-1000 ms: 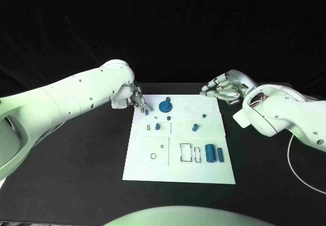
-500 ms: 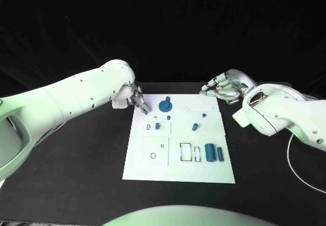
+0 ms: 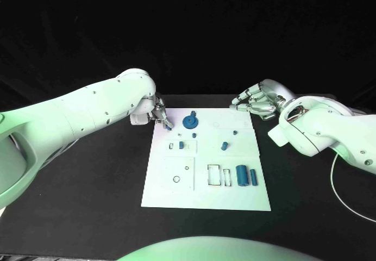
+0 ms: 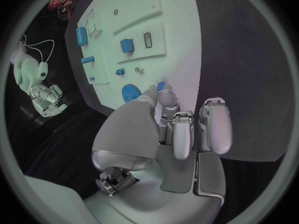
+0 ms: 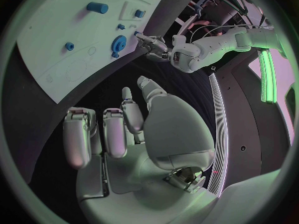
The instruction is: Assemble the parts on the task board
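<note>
Pinching a small blue part (image 3: 168, 128) in the left hand (image 3: 159, 117) at the task board's (image 3: 206, 197) far left corner. Just closing on it where it stands. Right hand (image 3: 258, 102) hovering — fingers curled, holding nothing.

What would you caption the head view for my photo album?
Left robot hand pinches a small blue part at the white task board; right robot hand hovers empty.
</note>
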`<action>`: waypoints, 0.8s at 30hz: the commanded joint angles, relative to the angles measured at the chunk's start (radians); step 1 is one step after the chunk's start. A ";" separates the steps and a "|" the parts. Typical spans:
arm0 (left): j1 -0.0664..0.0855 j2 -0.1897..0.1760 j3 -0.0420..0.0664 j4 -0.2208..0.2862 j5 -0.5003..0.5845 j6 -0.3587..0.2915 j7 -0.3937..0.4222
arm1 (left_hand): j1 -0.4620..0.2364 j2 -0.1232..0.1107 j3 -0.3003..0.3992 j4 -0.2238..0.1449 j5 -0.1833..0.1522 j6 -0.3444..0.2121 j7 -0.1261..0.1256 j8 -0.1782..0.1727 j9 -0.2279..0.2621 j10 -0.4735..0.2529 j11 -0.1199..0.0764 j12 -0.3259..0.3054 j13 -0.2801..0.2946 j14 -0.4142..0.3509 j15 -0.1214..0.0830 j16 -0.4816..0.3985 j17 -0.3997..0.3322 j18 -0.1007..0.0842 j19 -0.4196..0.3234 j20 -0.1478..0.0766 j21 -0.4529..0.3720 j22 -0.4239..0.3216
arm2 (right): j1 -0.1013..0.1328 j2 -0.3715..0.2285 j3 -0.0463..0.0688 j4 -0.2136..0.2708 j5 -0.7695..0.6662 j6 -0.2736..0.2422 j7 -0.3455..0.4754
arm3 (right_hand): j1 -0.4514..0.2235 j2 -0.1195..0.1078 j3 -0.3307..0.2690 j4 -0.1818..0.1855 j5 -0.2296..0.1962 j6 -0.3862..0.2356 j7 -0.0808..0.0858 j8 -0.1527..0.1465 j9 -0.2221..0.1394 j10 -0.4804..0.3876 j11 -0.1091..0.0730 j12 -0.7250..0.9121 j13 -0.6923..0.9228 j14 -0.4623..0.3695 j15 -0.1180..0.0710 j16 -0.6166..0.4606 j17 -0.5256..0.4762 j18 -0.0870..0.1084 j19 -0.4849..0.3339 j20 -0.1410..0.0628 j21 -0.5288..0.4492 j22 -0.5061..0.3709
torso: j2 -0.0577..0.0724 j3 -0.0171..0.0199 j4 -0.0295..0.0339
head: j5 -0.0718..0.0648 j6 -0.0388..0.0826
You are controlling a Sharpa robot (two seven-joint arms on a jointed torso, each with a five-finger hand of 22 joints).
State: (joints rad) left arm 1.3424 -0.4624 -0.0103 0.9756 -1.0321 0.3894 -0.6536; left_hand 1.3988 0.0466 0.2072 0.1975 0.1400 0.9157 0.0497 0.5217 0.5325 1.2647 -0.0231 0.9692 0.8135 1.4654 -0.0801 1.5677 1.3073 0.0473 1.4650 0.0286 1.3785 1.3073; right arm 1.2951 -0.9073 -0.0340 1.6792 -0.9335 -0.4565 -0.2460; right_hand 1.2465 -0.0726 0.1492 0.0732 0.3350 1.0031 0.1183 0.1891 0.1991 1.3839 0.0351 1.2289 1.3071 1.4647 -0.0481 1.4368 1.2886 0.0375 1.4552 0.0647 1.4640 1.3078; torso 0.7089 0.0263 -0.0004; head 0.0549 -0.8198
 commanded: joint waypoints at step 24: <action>-0.025 -0.214 -0.016 0.315 0.184 -0.203 0.059 | -0.256 -0.165 0.520 -0.212 0.219 0.041 -0.008 0.079 0.033 0.067 -0.011 0.055 0.048 0.105 -0.008 0.003 0.263 -0.009 0.043 -0.006 0.046 0.167 | -0.001 -0.008 -0.001 0.004 -0.001 0.025 0.006 | 0.012 0.005 -0.002 0.002 0.017 -0.007 0.001 0.006 0.003 -0.003 -0.001 -0.001 0.003 0.054 0.009 -0.005 -0.001 0.014 -0.002 0.003 -0.004 0.029 | -0.008 0.0030 0.0102 | 0.007 -0.002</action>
State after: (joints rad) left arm 1.3207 -0.6711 -0.0260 1.2735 -0.8586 0.2261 -0.6193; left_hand 1.1558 -0.1177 0.5624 0.1469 0.3518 0.9472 0.0440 0.5963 0.5670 1.3241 -0.0324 1.0169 0.8598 1.4654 -0.0801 1.5677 1.3079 0.0472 1.4650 0.0286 1.4176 1.3080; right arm 1.2951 -0.9148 -0.0347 1.6811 -0.9326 -0.4453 -0.2462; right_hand 1.2504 -0.0686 0.1492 0.0732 0.3450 1.0031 0.1183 0.1891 0.2011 1.3839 0.0351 1.2289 1.3080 1.4647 -0.0481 1.4368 1.2884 0.0375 1.4553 0.0647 1.4640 1.3075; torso 0.7012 0.0296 0.0086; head 0.0620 -0.8217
